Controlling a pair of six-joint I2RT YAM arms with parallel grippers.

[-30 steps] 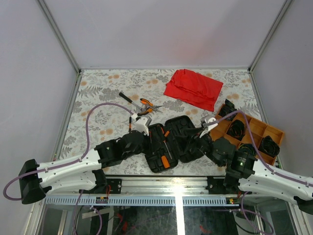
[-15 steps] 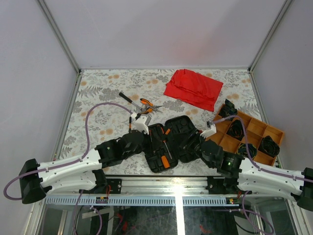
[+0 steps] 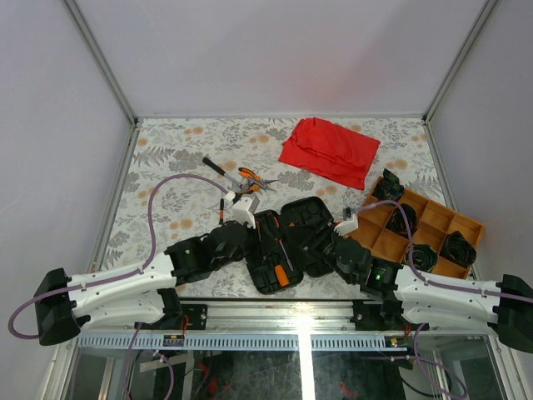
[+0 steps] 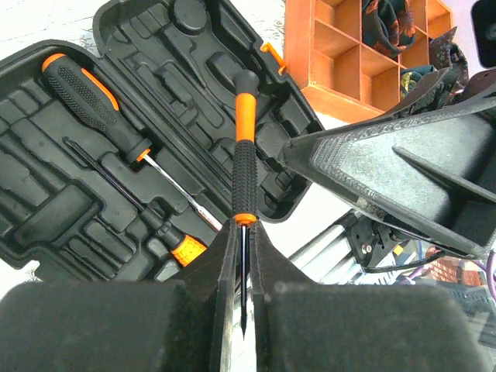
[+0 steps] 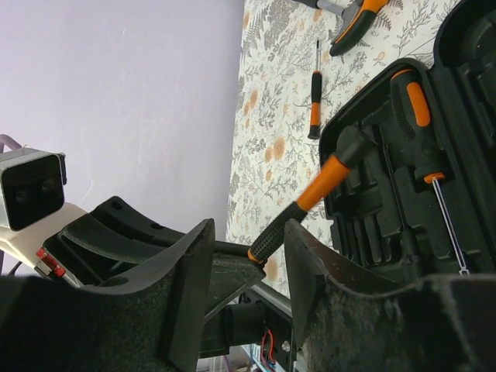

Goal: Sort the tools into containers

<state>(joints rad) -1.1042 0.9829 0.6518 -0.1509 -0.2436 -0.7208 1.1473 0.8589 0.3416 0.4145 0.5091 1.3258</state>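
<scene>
The right gripper (image 5: 249, 244) has swung in beside the left gripper (image 4: 242, 232). Its jaws are narrowing but still apart, framing the slim screwdriver (image 4: 244, 167). The left stays clamped on the shaft, the handle reaching ahead over the open case (image 4: 70, 209). A handover or guided seating looks likely.

your right arm (image 3: 433, 287) has dropped flatter along the near edge of the bench (image 3: 183, 167) and stretched out to the left. its gripper (image 5: 248, 232) is still by the corner of the orange tray (image 3: 385, 243), at the right side of the open case (image 3: 310, 218). the purple cable (image 3: 410, 218) now loops tighter over the tray.
</scene>
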